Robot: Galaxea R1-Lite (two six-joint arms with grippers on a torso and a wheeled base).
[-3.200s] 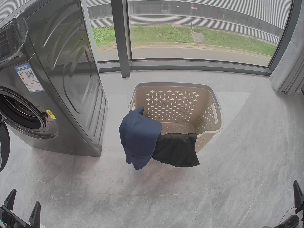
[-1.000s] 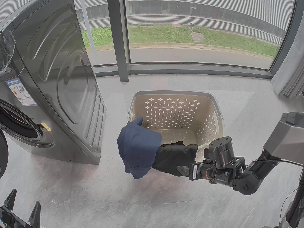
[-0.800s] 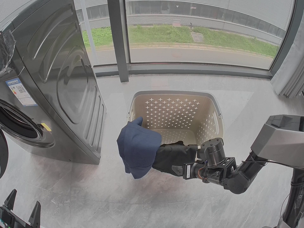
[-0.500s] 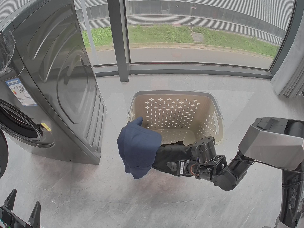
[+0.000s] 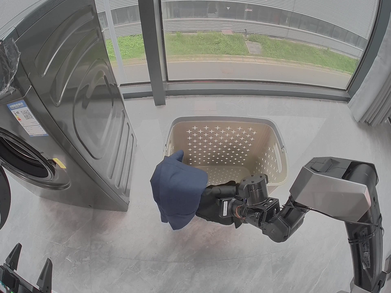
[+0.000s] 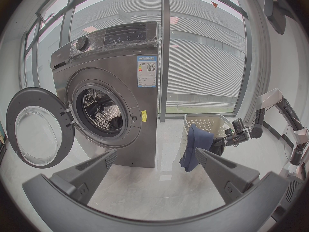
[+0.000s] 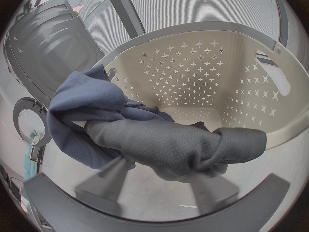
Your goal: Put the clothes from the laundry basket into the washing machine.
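The washing machine [image 5: 81,102] stands on the floor to my left, its round door [image 6: 38,128] swung wide open. Inside the drum [image 6: 103,113] I can make out something pale and something dark, though not what they are. Just beside the machine's flank, in front of the big window [image 5: 252,29], sits the beige laundry basket [image 5: 281,143] with its star-shaped holes. No cloth shows on the part of its floor I can see.

Both garments hang over the basket's near rim. The navy blue garment [image 5: 177,188] is draped over the corner nearest the machine and falls down the outside wall. The black garment [image 5: 211,204] lies over the rim right next to it, touching it, bunched into a thick roll along the edge.

My right arm is stretched low across the front of the basket. My right fingers [image 7: 111,176] are closing, one on each side of the black garment's hanging fold, tips at the cloth but not clamped on it.

My left fingers [image 6: 93,169] are spread, holding nothing, low and well apart from the basket, facing the machine's open door.
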